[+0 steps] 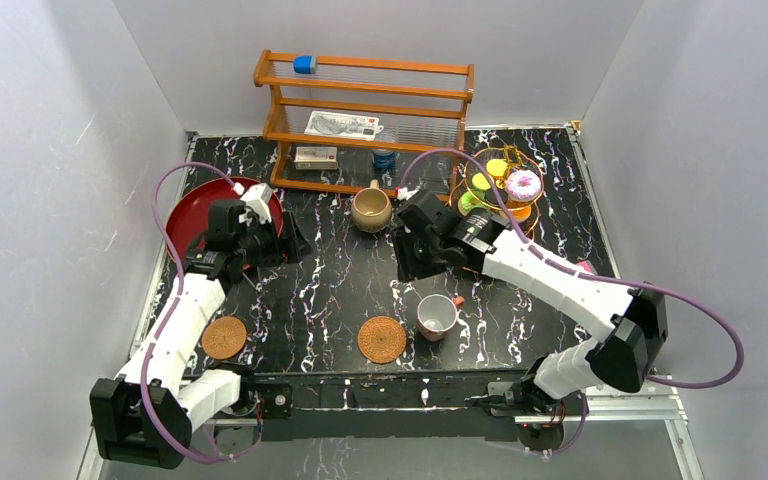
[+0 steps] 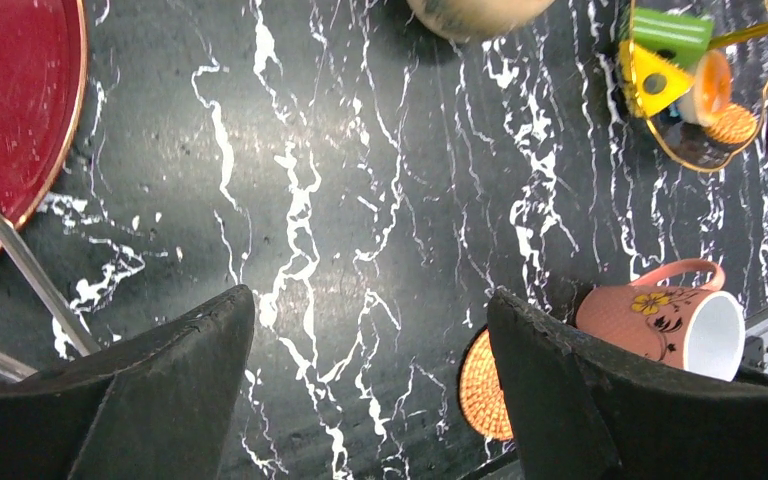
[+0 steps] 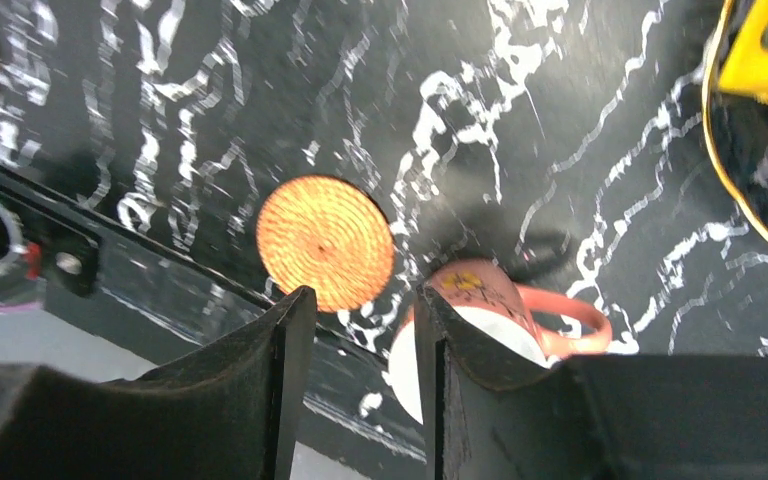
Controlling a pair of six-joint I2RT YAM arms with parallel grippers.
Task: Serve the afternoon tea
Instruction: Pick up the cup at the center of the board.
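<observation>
Pink red-handled cup sits off the round woven coaster, at its 3 o'clock, so your right gripper hangs above, jaws narrowly apart, empty; left gripper gapes wide.

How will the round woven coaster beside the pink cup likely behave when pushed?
The coaster lies flat and thin on the glossy table, so it probably slides, not tips. Its woven look suggests it is light and slightly bendable.

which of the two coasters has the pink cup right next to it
The right woven coaster: the pink flowered cup sits just beside it. The left woven coaster has nothing close by.
</observation>
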